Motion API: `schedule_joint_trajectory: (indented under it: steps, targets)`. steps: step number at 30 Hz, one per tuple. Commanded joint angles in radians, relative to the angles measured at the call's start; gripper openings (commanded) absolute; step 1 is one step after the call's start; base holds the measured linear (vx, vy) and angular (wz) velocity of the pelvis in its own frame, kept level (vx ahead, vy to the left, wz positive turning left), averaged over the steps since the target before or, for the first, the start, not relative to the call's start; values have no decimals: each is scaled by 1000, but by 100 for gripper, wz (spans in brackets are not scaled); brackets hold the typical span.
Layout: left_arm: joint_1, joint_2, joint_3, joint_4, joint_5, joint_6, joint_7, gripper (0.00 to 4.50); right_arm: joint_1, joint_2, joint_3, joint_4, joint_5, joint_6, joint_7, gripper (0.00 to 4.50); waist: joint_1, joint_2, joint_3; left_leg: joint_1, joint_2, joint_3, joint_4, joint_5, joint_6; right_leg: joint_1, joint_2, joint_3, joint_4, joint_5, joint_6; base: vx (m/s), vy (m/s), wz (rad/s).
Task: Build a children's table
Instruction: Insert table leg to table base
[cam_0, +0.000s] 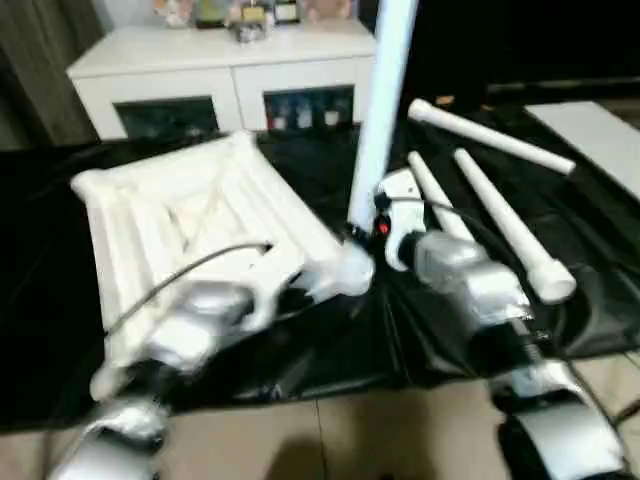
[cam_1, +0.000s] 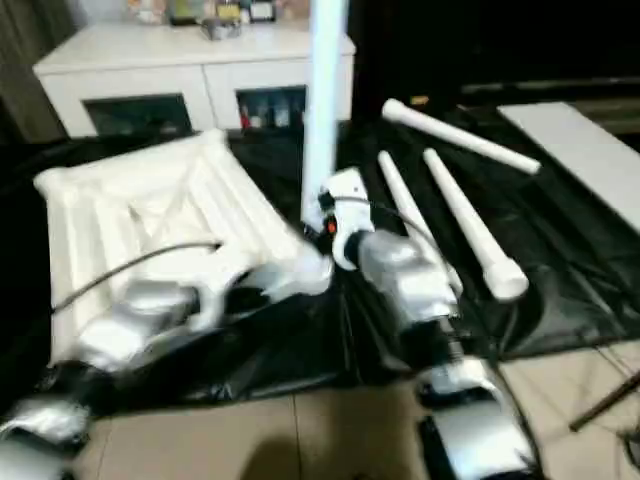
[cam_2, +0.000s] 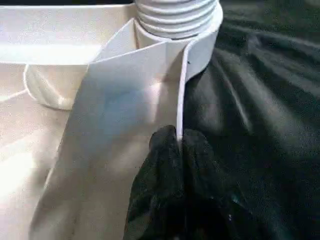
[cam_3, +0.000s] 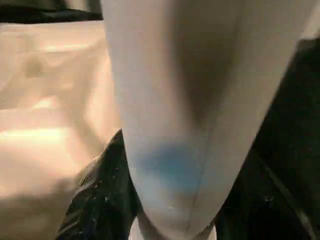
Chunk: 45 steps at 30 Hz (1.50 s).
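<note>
While the tabletop lay upside down on the black sheet in the left half of the frame, its ribbed underside up, the left gripper was pinched shut on a thin rim by the near corner socket. At the centre of the frame one leg stood upright over that corner, its threaded end at the socket, and the right gripper had its black fingers closed around the tube low down. Three more legs lay loose on the sheet to the right, and a white cabinet stood at the top.

To my eye it was all light, stiff, hollow plastic, smooth enough to slip when twisted. The rim would likely flex under a hard pinch. A low hold on the leg near the thread looked best, since the long tube would lever sideways if held high.
</note>
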Motion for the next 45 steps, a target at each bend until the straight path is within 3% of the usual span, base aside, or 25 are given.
schedule_joint_trajectory:
  steps: [1,2,3,4,5,6,7,8,10,11,13,14,15,16,18,19,20,21,22,23,26,30,35,41,45]
  targets:
    - [-43,6,35,37,33,20,132,0,74,44,23,110,3,57,-26,181,20,1,-59,-71,3,-39,-78,-77,-5,71,-89,62,-163,-667,-38,63,22,-36]
    - [-60,-16,43,59,35,25,169,0,74,60,23,109,-4,57,-54,181,16,12,-57,-55,6,-40,-103,-92,-22,42,-36,44,-141,-358,-84,63,22,-36]
    - [-65,-22,44,65,37,27,181,0,75,65,21,109,-6,55,-64,181,12,12,-53,-47,3,-33,-102,-124,-26,37,-25,41,-143,-293,-109,0,0,0]
    - [-72,-31,44,70,40,27,195,0,75,71,22,110,-12,51,-77,181,13,26,-56,-17,4,-24,-104,-228,-27,24,-24,43,-152,-295,-158,0,0,0]
    - [-74,-38,45,61,38,36,194,0,73,77,29,115,-24,46,-84,181,6,27,-50,-15,1,-20,-105,-294,-27,20,-21,48,-161,-324,-180,0,0,0]
    - [-73,-37,44,59,38,36,191,0,73,77,29,115,-24,46,-84,181,4,23,-48,-22,0,-21,-109,-312,-25,26,-19,46,-163,-343,-176,0,0,0]
    - [-71,-32,40,53,41,35,179,0,71,80,24,121,-26,41,-85,181,2,24,-45,-33,-1,-25,-116,-335,-18,34,-21,40,-167,-402,-148,0,0,0]
    - [-70,-30,40,52,42,34,176,0,70,81,22,123,-27,39,-85,181,1,22,-47,-30,-2,-26,-116,-342,-13,31,-24,38,-176,-446,-122,0,0,0]
    - [-58,-12,34,38,43,11,141,0,66,81,13,132,-29,29,-76,181,1,26,-50,-30,-2,-26,-118,-321,-5,29,-27,40,-183,-447,-114,0,0,0]
    - [-34,17,21,10,40,-10,87,0,67,77,9,126,-22,35,-49,181,2,28,-53,-35,2,-28,-123,-301,-3,34,-29,40,-181,-412,-120,0,0,0]
    - [-18,39,5,-9,39,-41,46,0,70,73,10,116,-18,42,-29,181,-4,32,-58,-45,6,-30,-126,-251,1,44,-27,38,-172,-304,-144,0,0,0]
    - [-4,56,-1,-32,33,-29,21,0,74,68,15,103,-11,50,2,181,-10,33,-57,-44,9,-28,-125,-250,1,41,-26,38,-167,-253,-168,0,0,0]
    - [22,90,-12,-76,15,-36,-46,0,82,54,30,74,-1,68,63,181,-14,30,-55,-44,10,-27,-125,-257,3,41,-25,38,-167,-249,-177,0,0,0]
    - [35,107,-17,-97,4,-48,-84,0,86,46,39,59,2,77,92,181,-19,32,-56,-51,10,-29,-126,-261,6,49,-28,37,-163,-242,-187,0,0,0]
    - [49,126,-19,-123,-9,-40,-119,0,91,34,54,39,8,95,134,181,-25,34,-59,-47,12,-28,-123,-242,12,46,-27,38,-160,-192,-203,26,-4,-1]
    - [77,171,-26,-178,-39,-54,-210,0,103,4,84,-5,24,133,218,181,-25,27,-59,-46,12,-25,-122,-226,19,48,-27,39,-160,-165,-219,52,-9,-1]
    - [94,198,-31,-210,-56,-72,-268,0,110,-15,102,-31,34,154,265,181,-26,33,-62,-50,12,-27,-123,-193,26,56,-26,38,-151,-122,-230,52,-9,-1]
    - [135,257,-39,-286,-107,-112,-398,0,123,-60,141,-79,52,193,364,181,-28,25,-63,-52,13,-26,-120,-176,34,55,-27,39,-150,-94,-237,57,-5,-3]
    - [135,257,-39,-286,-107,-112,-398,0,123,-60,141,-79,52,193,364,181,-27,29,-64,-54,15,-29,-120,-154,37,61,-28,39,-144,-60,-243,66,-3,-3]
    - [158,308,-44,-346,-141,-85,-476,0,133,-112,182,-114,58,206,462,181,-28,36,-66,-46,18,-24,-115,-108,45,53,-25,39,-136,32,-268,66,-3,-3]
    - [179,368,-46,-405,-169,-55,-553,0,149,-192,236,-156,54,196,606,181,-21,34,-67,-40,18,-18,-108,-60,62,53,-20,38,-127,143,-299,63,6,-1]
    - [200,440,-52,-464,-194,-28,-643,0,150,-305,288,-182,25,155,777,181,-1,30,-68,-32,20,-10,-105,-35,65,54,-18,40,-120,173,-310,0,0,0]
    - [198,473,-56,-476,-201,-25,-683,0,135,-377,340,-209,26,137,897,181,21,25,-62,-22,26,6,-110,-113,43,45,-22,45,-129,32,-293,0,0,0]
    - [183,466,-61,-455,-191,-38,-685,0,118,-388,364,-181,11,107,953,181,27,20,-60,-22,27,11,-111,-133,26,42,-24,50,-133,-41,-273,0,0,0]
    - [171,456,-63,-432,-179,-55,-659,0,119,-375,362,-149,-6,82,922,181,28,20,-63,-28,25,9,-109,-98,28,45,-23,49,-129,-15,-268,0,0,0]
